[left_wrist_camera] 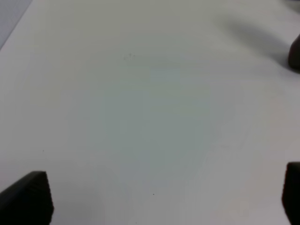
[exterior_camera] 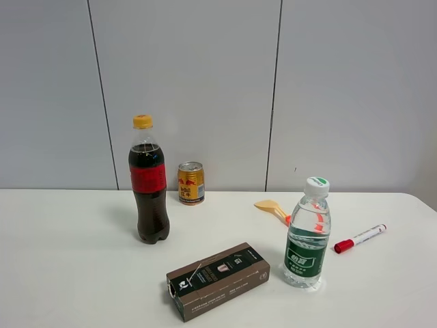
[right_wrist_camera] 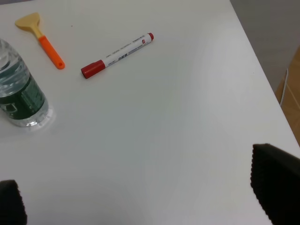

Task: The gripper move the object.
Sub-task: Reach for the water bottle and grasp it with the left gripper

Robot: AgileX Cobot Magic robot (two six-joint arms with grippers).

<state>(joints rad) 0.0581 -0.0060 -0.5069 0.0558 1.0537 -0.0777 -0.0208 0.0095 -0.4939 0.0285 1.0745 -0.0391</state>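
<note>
The small clear water bottle (exterior_camera: 307,239) with green label and white cap stands upright on the white table (exterior_camera: 68,273), right of centre. It also shows in the right wrist view (right_wrist_camera: 18,93), standing well away from my right gripper (right_wrist_camera: 143,194). That gripper is open and empty, with only its black fingertips (right_wrist_camera: 276,183) showing. My left gripper (left_wrist_camera: 159,197) is open and empty over bare table, fingertips (left_wrist_camera: 28,197) wide apart. Neither gripper shows in the exterior view.
A dark cola bottle (exterior_camera: 149,184) with red label stands at left, a gold can (exterior_camera: 191,182) behind it. A brown box (exterior_camera: 218,280) lies in front. A red marker (exterior_camera: 360,238) and an orange scraper (exterior_camera: 273,208) lie near the water bottle. The table's right edge (right_wrist_camera: 255,61) is close.
</note>
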